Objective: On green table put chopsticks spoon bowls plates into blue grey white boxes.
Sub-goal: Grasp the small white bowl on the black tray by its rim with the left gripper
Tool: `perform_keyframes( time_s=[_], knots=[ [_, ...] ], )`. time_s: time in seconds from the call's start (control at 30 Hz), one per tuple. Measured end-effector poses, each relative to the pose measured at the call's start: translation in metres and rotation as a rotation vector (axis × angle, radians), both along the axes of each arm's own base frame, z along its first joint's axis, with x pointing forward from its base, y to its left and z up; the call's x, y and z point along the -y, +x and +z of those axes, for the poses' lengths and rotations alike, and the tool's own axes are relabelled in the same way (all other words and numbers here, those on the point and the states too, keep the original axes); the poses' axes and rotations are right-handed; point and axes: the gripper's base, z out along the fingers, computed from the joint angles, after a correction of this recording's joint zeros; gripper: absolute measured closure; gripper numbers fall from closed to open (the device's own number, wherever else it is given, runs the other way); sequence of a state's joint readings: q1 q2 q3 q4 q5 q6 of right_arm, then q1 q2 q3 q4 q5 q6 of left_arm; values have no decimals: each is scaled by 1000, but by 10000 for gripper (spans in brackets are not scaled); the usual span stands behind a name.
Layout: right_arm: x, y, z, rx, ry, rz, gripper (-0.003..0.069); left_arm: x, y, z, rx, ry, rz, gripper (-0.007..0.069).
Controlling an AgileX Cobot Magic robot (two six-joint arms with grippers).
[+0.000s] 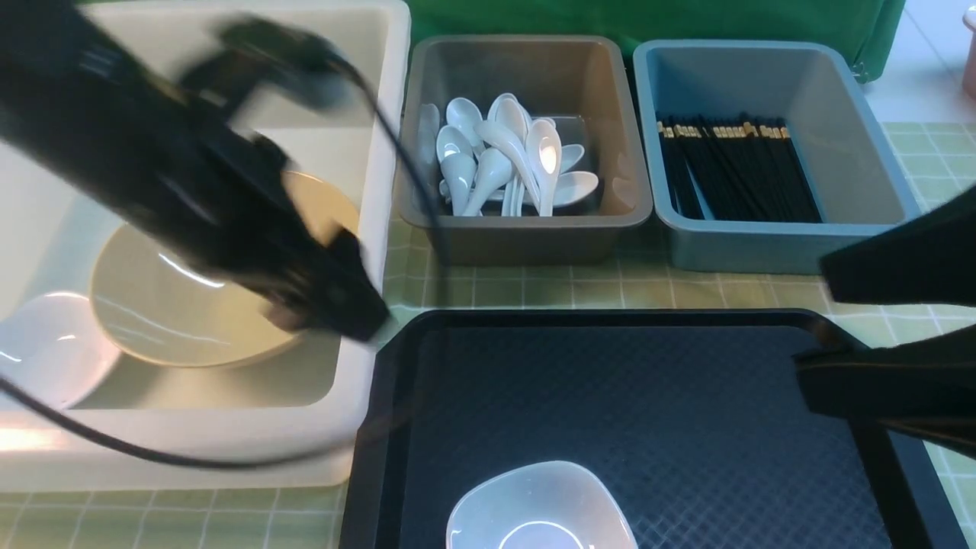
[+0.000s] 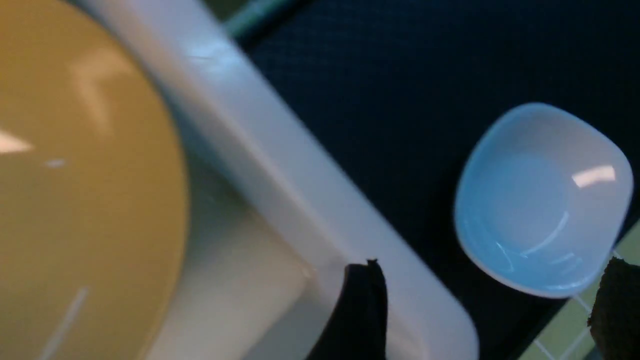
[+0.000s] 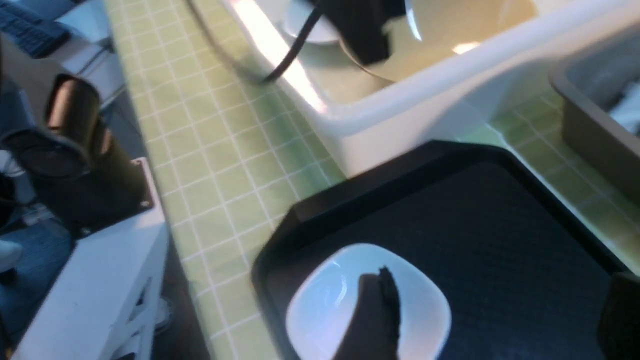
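My left gripper hangs blurred over the near right corner of the large white box, open and empty, its fingers straddling the box's rim. In that box lie the tan bowl and a white dish. A small white rounded-square bowl sits on the black tray. My right gripper stands open over the tray's right side, with one finger in front of the bowl. Several white spoons fill the grey box. Black chopsticks lie in the blue box.
The green table shows between the boxes and the tray. The left arm's cable trails over the white box's front wall. A stand and a white shelf are beyond the table's edge.
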State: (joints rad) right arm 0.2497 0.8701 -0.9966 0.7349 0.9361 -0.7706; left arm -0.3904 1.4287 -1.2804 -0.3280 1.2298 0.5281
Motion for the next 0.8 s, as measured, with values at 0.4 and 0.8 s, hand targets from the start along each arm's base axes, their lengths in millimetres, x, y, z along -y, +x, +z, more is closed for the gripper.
perform_keyframes(
  time_s=[0.4, 0.8],
  knots=[
    [10, -35, 6, -15, -22, 3, 102, 97, 17, -71, -173, 60, -312, 135],
    [9, -38, 4, -43, -35, 30, 102, 126, 25, -127, -177, 162, -614, 10]
  ],
)
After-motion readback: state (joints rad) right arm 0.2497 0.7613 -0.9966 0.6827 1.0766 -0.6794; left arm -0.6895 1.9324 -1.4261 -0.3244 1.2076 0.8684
